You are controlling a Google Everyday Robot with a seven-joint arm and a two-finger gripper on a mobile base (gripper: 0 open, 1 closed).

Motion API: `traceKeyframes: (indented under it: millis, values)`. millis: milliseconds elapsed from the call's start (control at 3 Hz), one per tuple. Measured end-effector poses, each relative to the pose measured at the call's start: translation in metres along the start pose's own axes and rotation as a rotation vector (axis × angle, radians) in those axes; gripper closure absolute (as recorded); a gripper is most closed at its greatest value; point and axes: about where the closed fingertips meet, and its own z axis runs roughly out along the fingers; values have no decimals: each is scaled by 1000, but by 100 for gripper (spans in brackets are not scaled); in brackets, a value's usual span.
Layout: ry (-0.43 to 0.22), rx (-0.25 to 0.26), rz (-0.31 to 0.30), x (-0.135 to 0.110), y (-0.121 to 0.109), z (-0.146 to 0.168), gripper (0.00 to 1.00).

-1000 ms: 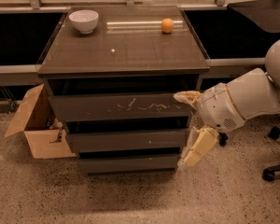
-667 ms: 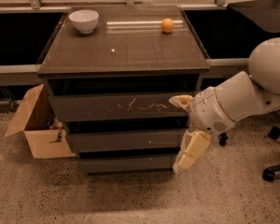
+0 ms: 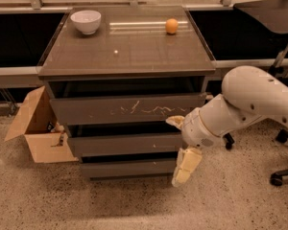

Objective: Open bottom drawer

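Observation:
The bottom drawer (image 3: pixel 127 167) is the slimmest of three grey-brown fronts, lowest in the cabinet, with a plain flat face. It looks shut, flush under the middle drawer (image 3: pixel 125 143). The tallest front with white scratches (image 3: pixel 127 108) is on top. My gripper (image 3: pixel 179 149) is open at the cabinet's right front. One cream finger (image 3: pixel 174 121) is beside the top drawer's lower right corner. The other finger (image 3: pixel 186 166) hangs by the right end of the bottom drawer. My white arm (image 3: pixel 249 104) reaches in from the right.
A white bowl (image 3: pixel 85 21) and an orange (image 3: pixel 171 26) sit on the cabinet top (image 3: pixel 127 47). An open cardboard box (image 3: pixel 37 128) stands on the floor to the cabinet's left. Office chair bases (image 3: pixel 283 171) are at the right. Speckled floor lies in front.
My gripper and arm have moved left toward the cabinet front, and the lower finger now overlaps the bottom drawer's right end. The drawers have not moved.

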Motion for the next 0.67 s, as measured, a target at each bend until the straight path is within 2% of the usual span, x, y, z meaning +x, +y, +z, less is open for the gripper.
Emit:
traceKeyframes:
  millis: [333, 667]
  values:
    - [-11, -23, -11, 19, -6, 31, 0]
    - [-69, -53, -27, 40, -14, 67, 0]
